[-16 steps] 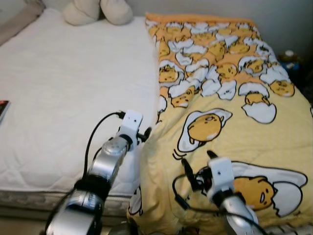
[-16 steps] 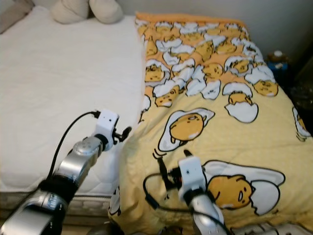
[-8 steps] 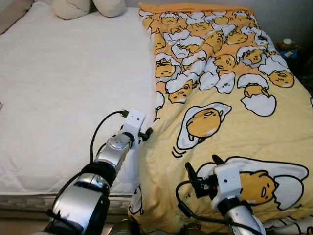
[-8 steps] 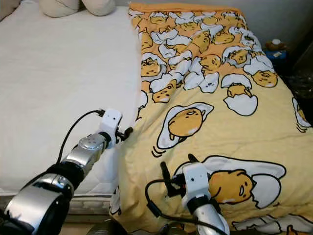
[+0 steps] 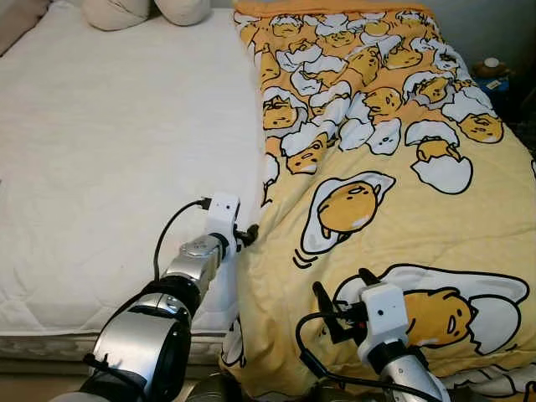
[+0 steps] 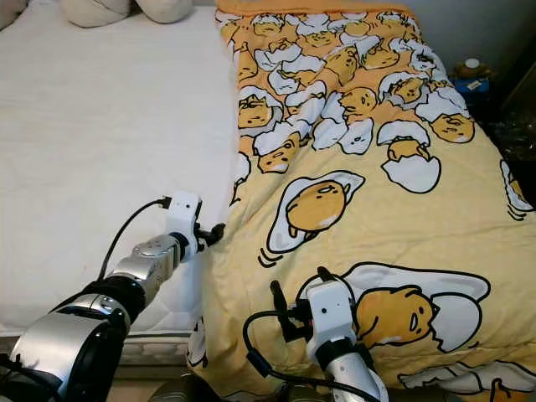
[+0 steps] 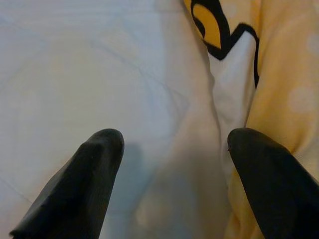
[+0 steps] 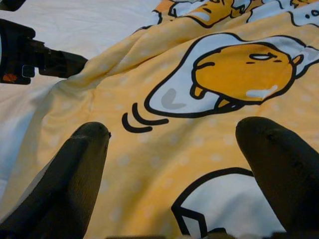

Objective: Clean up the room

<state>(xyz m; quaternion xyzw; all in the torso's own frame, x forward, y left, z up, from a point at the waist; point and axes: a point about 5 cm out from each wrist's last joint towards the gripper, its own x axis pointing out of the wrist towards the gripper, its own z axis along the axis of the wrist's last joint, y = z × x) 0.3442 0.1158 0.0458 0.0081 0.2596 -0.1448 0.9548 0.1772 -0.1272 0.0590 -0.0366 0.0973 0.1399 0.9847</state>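
Left gripper (image 7: pixel 169 164) wide open at blanket (image 5: pixel 402 167) edge on white mattress (image 5: pixel 109 142). Right gripper (image 8: pixel 174 159) wide open, low over blanket. 2 pillows (image 5: pixel 151 10) at head.

yellow blanket (image 5: pixel 394 209) with faint paler dots, printed all over with white eggs, orange-yellow yolk figures and black outlines; orange band along its far end. plain white mattress (image 5: pixel 109 151) with faint quilting. cream pillows (image 5: pixel 146 10) at the head. silver arms with white wrist blocks and black cables. black fingers (image 7: pixel 84 184) on the left gripper (image 7: pixel 174 189); black fingers (image 8: pixel 70 174) on the right gripper (image 8: pixel 174 174) too.
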